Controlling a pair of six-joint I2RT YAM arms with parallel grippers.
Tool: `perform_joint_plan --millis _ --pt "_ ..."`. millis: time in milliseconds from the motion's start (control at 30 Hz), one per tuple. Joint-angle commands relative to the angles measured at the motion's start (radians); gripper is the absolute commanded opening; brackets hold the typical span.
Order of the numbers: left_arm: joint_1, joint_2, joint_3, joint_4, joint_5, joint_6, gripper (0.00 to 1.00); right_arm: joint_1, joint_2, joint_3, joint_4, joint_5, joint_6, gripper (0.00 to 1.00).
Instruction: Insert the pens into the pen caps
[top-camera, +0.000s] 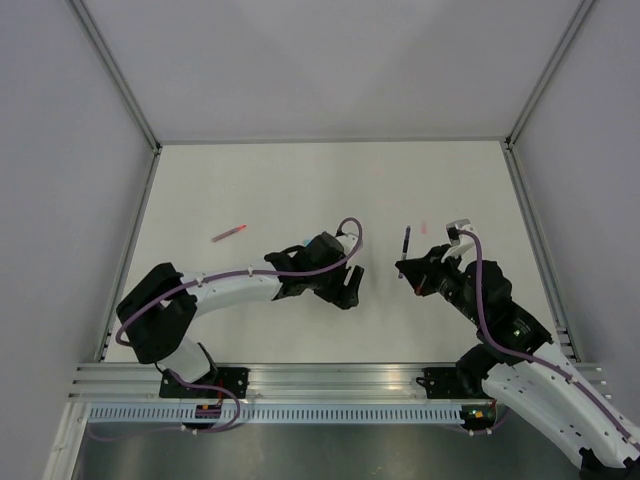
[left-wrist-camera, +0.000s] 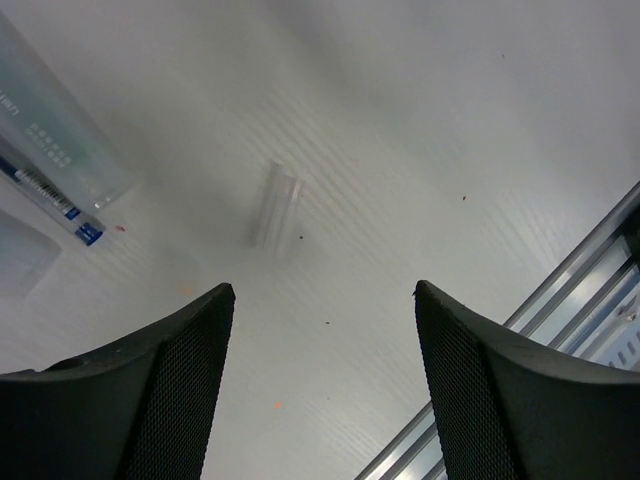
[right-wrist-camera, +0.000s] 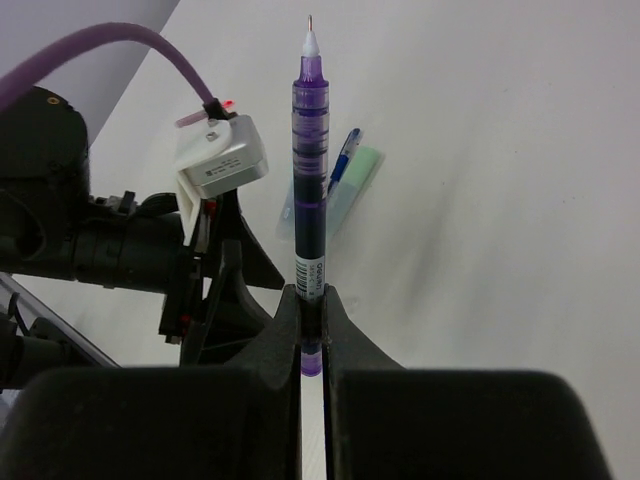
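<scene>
red pen (top-camera: 229, 233): lies bare on the bench (top-camera: 300, 180), well apart from both arms. It has no cap on it, so you still have this one to do.
left end effector (left-wrist-camera: 322, 290): fingers apart, holding nothing, hanging just above the bench.
clear cap (left-wrist-camera: 275, 205): lies loose on the bench just ahead of those spread fingers, with no pen in it. It looks like your nearest pickup on this side.
blue pen (right-wrist-camera: 345, 150): lies on the bench touching a mint green cap (right-wrist-camera: 362, 172). It seems to lie alongside rather than seated inside, but you cannot tell for sure from here.
right end effector (right-wrist-camera: 312, 300): clamped on the lower end of the purple pen (right-wrist-camera: 310, 190).
purple pen: held off the bench with its bare white tip pointing away, uncapped.
progress: early, by my reading. You have one pen in hand, and no pen clearly shows a cap on it.
</scene>
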Motion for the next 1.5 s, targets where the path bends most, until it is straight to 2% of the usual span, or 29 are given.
perform_joint_plan --millis 0,300,700,1100,1467 --pt "-0.001 0.046 0.066 0.065 0.061 0.08 0.77 0.001 -0.048 0.037 0.041 -0.033 0.017 0.0" --pt "0.001 0.187 0.137 0.124 0.055 0.054 0.75 0.001 -0.174 0.112 -0.045 -0.073 0.023 0.0" --pt "0.005 0.285 0.171 0.183 0.01 -0.024 0.75 0.001 -0.242 0.154 -0.137 -0.079 -0.001 0.0" --pt "-0.002 0.271 0.12 0.245 0.245 -0.02 0.7 0.002 -0.216 0.18 -0.155 -0.064 -0.008 0.0" --pt "-0.01 0.204 0.031 0.26 0.201 -0.014 0.7 0.002 -0.223 0.14 -0.138 -0.056 0.003 0.0"
